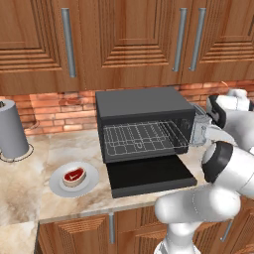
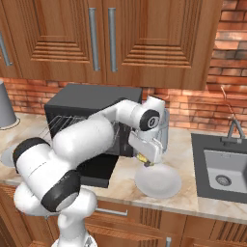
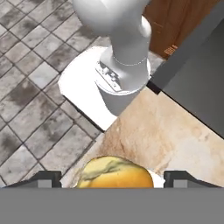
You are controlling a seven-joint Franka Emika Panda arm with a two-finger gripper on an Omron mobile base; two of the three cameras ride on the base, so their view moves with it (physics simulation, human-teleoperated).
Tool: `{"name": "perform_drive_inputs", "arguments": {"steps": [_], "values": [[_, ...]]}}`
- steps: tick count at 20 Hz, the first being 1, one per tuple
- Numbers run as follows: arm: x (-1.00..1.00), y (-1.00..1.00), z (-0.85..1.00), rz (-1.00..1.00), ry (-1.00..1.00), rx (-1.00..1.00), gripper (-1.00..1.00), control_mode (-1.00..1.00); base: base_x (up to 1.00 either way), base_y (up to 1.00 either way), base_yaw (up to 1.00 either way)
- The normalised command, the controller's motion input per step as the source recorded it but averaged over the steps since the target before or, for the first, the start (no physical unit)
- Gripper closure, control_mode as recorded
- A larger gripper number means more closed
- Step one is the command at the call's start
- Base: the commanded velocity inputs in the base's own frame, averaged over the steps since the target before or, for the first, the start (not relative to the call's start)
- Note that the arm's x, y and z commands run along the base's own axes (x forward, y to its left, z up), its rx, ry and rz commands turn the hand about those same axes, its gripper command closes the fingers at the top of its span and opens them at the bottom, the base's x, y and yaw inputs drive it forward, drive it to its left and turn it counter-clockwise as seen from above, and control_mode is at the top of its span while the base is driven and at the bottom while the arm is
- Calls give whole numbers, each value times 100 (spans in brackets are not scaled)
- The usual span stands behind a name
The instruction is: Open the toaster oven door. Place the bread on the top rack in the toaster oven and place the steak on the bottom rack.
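Black toaster oven (image 1: 144, 106) stands on the marble counter (image 1: 30, 173) against the brick wall. Toaster oven door (image 1: 149, 176) is folded down flat in front, level with the counter. Inside, the wire racks show: top rack (image 1: 144, 131) above, bottom rack (image 1: 139, 148) beneath it, both bare. Steak (image 1: 74, 175) lies on a grey plate (image 1: 59, 188) left of the door, near the counter edge. Right of the oven, the gripper (image 2: 146, 161) hangs just above a second pale plate (image 2: 161, 185). Bread (image 3: 116, 175), a golden roll, sits between the two dark fingertips (image 3: 43, 179) in the hand view; fingers stand close at either side and appear closed on it. Grey cylinder (image 1: 11, 130) stands at far left.
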Motion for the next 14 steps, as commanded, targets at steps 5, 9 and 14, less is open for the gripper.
{"name": "perform_drive_inputs", "arguments": {"steps": [5, 9, 14], "values": [[-37, 100, 69, 24, 12, -16, 100, -100, 0, 0, 0], [-28, 100, 49, 21, 2, -10, 100, -100, 0, 0, 0], [0, 100, 25, 18, -2, -3, 100, -100, 0, 0, 0]]}}
